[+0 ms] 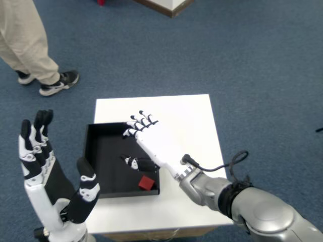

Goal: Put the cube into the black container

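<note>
The red cube (147, 182) lies on the floor of the black container (103, 161), in its near right corner. My right hand (154, 143) hovers over the container's right side with its fingers spread and nothing in them; its thumb (135, 163) points left, a short way above the cube. The cube is apart from the hand.
The container rests on a small white table (186, 121) standing on blue carpet. My left hand (48, 181) is raised open at the lower left, off the table's edge. A person's legs and shoe (58, 83) stand at the upper left.
</note>
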Controlling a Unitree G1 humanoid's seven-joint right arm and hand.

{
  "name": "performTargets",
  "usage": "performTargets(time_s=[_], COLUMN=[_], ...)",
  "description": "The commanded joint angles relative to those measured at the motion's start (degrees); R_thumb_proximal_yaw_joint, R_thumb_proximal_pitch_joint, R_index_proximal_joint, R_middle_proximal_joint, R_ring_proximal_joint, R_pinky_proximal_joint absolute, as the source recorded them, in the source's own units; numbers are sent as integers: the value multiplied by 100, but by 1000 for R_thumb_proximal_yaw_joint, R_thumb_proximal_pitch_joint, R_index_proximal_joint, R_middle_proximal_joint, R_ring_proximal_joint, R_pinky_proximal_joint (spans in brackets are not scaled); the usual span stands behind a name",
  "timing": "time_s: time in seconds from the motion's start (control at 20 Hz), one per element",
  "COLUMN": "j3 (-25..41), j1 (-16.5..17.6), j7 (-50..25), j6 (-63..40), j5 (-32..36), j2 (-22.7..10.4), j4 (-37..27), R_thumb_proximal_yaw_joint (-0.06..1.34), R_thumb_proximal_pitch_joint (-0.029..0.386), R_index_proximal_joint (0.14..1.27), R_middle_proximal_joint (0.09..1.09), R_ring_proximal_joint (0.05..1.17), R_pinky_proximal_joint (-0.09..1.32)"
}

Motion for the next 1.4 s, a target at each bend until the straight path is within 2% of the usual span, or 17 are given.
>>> performTargets(time_s=[0.05,0.3,0.7,0.9,0.95,1.1,1.15,1.3,1.35,1.4], j3=[-364,-594,-873,-1060,-1225,-1776,-1913,-2105,-2111,-2106], j1=[-257,-135,61,232,359,868,1018,1302,1349,1407], j7=[-135,-358,-1358,-2064,-2148,-2304,-2277,-2176,-2166,-2158], j6=[0,-130,-683,-1427,-1869,-3863,-4467,-5915,-6257,-6512], j5=[-172,-451,-677,-582,-377,389,639,1040,1024,1050], j2=[-15,-25,-78,-130,-204,-805,-965,-1383,-1559,-1689], j4=[24,146,507,529,455,62,26,-118,-226,-361], R_thumb_proximal_yaw_joint=[675,641,629,658,672,678,665,685,580,384], R_thumb_proximal_pitch_joint=[78,77,88,89,91,93,111,237,240,215], R_index_proximal_joint=[631,623,620,614,609,598,588,480,438,367], R_middle_proximal_joint=[309,308,303,309,311,364,374,362,336,281], R_ring_proximal_joint=[230,230,227,237,239,297,310,312,313,313], R_pinky_proximal_joint=[40,32,42,69,75,151,173,186,190,195])
